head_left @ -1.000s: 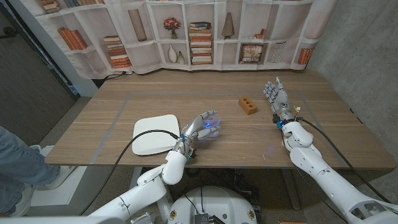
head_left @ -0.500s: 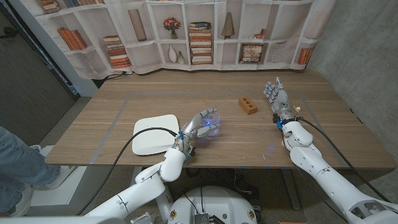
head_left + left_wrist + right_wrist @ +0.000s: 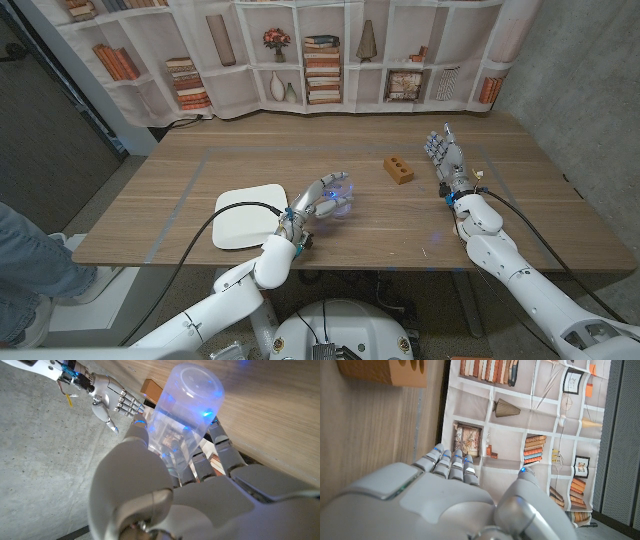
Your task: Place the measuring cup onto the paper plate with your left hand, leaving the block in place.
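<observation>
My left hand (image 3: pixel 318 206) grips a clear plastic measuring cup (image 3: pixel 338 199) lit blue, just right of the white paper plate (image 3: pixel 250 215) and a little above the table. In the left wrist view the measuring cup (image 3: pixel 186 425) lies between thumb and fingers (image 3: pixel 220 442), its base pointing away. An orange wooden block (image 3: pixel 399 168) with round holes sits on the table between the two hands. My right hand (image 3: pixel 444 159) stands open at the right, right of the block, fingers pointing to the far edge. The block (image 3: pixel 395 372) also shows ahead of my right hand (image 3: pixel 455 490).
The wooden table (image 3: pixel 200 170) has a bookshelf-printed curtain (image 3: pixel 330 50) behind its far edge. A person's leg in jeans (image 3: pixel 30 265) stands at the left, beside the table.
My left hand with the measuring cup has risen slightly. The right hand and the block have stayed put.
</observation>
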Available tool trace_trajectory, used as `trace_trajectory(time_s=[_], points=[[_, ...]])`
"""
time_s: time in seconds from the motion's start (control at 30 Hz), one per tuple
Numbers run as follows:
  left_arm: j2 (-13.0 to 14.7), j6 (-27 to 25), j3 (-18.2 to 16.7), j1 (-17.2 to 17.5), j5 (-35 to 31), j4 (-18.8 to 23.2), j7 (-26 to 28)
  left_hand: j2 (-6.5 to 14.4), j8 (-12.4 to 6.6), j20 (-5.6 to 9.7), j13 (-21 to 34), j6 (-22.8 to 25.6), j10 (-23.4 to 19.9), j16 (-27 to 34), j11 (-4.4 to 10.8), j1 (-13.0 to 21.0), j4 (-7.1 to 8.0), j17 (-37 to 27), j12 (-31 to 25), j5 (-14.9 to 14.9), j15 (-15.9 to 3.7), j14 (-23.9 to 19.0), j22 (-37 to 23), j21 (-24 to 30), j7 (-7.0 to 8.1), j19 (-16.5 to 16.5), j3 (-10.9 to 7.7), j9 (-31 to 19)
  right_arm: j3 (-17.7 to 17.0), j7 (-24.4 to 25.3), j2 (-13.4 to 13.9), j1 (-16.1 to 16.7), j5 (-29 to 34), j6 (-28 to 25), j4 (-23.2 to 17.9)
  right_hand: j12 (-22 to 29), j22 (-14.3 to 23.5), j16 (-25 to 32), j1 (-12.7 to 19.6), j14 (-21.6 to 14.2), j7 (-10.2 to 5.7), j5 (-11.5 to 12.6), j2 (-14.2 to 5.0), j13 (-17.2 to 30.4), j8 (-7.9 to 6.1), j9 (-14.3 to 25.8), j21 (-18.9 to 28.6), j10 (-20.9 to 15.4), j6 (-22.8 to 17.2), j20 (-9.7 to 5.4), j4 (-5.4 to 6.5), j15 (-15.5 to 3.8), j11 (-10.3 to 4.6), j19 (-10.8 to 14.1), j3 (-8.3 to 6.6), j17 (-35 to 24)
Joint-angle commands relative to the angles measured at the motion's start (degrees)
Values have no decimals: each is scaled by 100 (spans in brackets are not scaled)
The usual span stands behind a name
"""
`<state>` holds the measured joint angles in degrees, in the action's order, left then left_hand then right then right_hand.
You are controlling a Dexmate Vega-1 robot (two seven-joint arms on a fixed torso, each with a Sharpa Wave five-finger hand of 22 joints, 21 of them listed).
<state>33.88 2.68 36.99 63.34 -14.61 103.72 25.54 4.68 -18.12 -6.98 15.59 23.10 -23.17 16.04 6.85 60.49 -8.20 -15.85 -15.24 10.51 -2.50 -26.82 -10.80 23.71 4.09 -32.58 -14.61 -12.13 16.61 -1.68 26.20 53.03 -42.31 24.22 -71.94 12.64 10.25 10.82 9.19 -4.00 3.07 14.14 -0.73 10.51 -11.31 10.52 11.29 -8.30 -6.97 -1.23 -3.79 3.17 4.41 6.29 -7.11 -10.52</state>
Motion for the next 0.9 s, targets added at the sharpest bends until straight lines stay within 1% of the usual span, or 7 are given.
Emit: trace_trajectory(time_s=[0.03,0.37,0.47,0.53,0.6,0.9], points=[[98,-26,-102,106,55,223,-37,97,17,9,24,-11,-18,-30,9,38,171,-18,-3,2,-144,23,-28,-20,-14,45,-159,-11,-1,-33,11,-25,8,9,6,-4,31,16,33,-48,-25,-37,-16,17,-27,31,30,-38,-52,-3,2,-2,0,49,22,-14],[150,110,-198,203,154,314,-43,87,15,-13,41,12,-47,-19,17,1,184,-33,-6,-5,-141,-20,-29,-20,-19,45,-155,-11,4,-20,17,-26,27,11,-10,-2,31,13,38,-47,-34,-39,-20,17,-25,31,30,-50,-56,-8,-2,-2,0,51,24,-14],[194,76,-232,244,141,406,-60,88,18,-18,45,9,-48,-20,24,-5,185,-37,-5,-5,-138,-23,-30,-18,-17,41,-157,-11,-1,-2,18,-19,21,-2,-27,-1,31,12,38,-47,-33,-40,-21,17,-24,32,29,-55,-56,-6,-3,-2,6,49,25,-14],[214,42,-254,279,103,462,-37,88,20,-19,49,9,-52,-13,-1,-10,187,-40,-5,-6,-138,-47,-30,-22,-9,52,-158,-11,-6,9,23,-8,20,-6,-40,-2,31,13,38,-49,-35,-41,-22,17,-23,32,28,-54,-56,-3,-3,1,5,47,26,-14],[239,23,-281,314,98,512,-33,85,20,-26,53,13,-53,-10,25,-16,188,-43,-2,-6,-131,-61,-30,-27,-10,65,-159,-11,-12,41,24,4,13,-28,-65,-4,31,11,38,-47,-32,-41,-22,18,-24,32,28,-50,-59,-3,-4,2,-1,47,26,-15],[343,16,-411,475,68,684,30,52,20,-42,66,30,-67,-15,48,-65,201,-53,0,-18,-127,-71,-31,-40,-6,96,-141,-10,9,29,10,-13,32,-16,-43,-8,31,10,41,-48,-38,-43,-24,18,-24,32,27,-47,-66,-4,-6,-3,-6,48,29,-15]])
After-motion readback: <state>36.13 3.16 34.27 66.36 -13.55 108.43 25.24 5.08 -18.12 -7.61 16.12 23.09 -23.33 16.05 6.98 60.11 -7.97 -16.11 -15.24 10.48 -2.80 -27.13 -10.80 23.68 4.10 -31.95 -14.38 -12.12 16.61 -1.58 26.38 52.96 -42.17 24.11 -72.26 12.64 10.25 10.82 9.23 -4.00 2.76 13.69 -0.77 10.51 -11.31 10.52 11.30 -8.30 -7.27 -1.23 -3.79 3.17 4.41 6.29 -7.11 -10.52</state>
